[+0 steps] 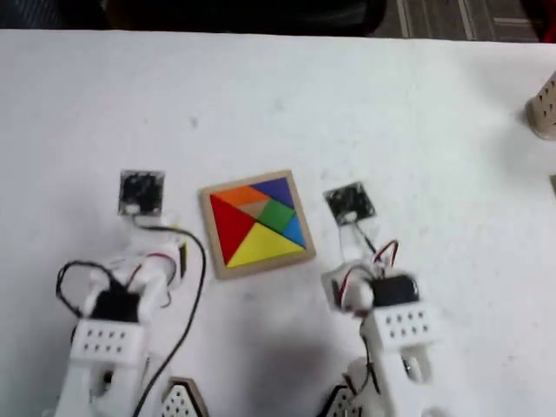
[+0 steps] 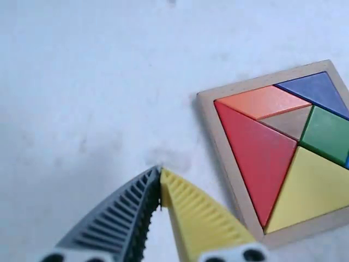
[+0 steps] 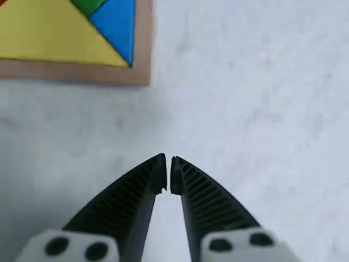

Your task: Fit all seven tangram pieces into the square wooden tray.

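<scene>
The white table point(image 1: 391, 130) spreads across the scene. Two white arms stand at its near edge, the left arm point(image 1: 109, 321) and the right arm point(image 1: 391, 317), both pointing toward the far side. A black cable point(image 1: 195, 295) loops off the left arm.

The tray point(image 1: 210, 234) lies flat on the table between the arms, a little left of centre and turned slightly out of square with the table edge. Coloured pieces lie level inside its rim:
- The red triangle point(image 1: 231, 228) is on the left.
- The yellow triangle point(image 1: 265, 245) is on the near side, edge to edge with the red.
- The orange piece point(image 1: 243, 196) runs along the far left.
- The dark blue triangle point(image 1: 276, 189) sits in the far right corner.
- The green square point(image 1: 276, 215) is just near of the dark blue triangle.
- The light blue triangle point(image 1: 295, 230) is against the right rim.
- A small tan triangle point(image 2: 289, 121) shows between orange, red and green. I cannot tell if it is a piece or bare tray floor.

The left gripper point(image 2: 160, 170) is over bare table just left of the tray. Its grey and yellow fingers are pressed together at the tips and hold nothing. The right gripper point(image 3: 168, 164) is over bare table to the right of the tray, near its near right corner. Its black fingers are closed to a hairline slit and are also empty.

A tan perforated object point(image 1: 543, 109) sits at the far right edge of the table.
</scene>
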{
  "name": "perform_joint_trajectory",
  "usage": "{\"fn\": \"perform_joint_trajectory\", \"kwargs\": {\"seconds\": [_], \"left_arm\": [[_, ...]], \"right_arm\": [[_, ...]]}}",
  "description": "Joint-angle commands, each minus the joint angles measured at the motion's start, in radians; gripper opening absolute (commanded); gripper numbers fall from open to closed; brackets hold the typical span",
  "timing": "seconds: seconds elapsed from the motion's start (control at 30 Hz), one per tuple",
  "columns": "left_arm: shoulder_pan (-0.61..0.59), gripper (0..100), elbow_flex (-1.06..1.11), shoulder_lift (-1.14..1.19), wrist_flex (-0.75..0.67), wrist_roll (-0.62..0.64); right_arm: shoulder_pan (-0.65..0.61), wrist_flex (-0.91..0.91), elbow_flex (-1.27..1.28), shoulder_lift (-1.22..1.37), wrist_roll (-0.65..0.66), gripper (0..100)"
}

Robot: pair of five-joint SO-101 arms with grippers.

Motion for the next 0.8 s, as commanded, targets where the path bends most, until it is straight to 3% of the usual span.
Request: {"fn": "perform_joint_trajectory", "kwargs": {"seconds": [0.0,0.13,0.33,0.57,0.77], "left_arm": [[-0.054,2,0.043,-0.265,0.149,-0.008],[-0.104,2,0.123,-0.464,0.238,-0.012],[-0.156,2,0.241,-0.700,0.365,-0.215],[-0.156,2,0.261,-0.684,0.414,-0.247],[-0.156,2,0.261,-0.684,0.585,-0.253]], "right_arm": [[-0.015,0.064,0.055,-0.191,0.009,2.1],[-0.015,0.134,0.152,-0.377,0.009,2.1],[0.053,0.200,0.241,-0.647,0.003,2.1],[0.073,0.196,0.361,-0.759,0.000,2.1],[0.082,0.160,0.425,-0.751,0.002,1.8]]}}
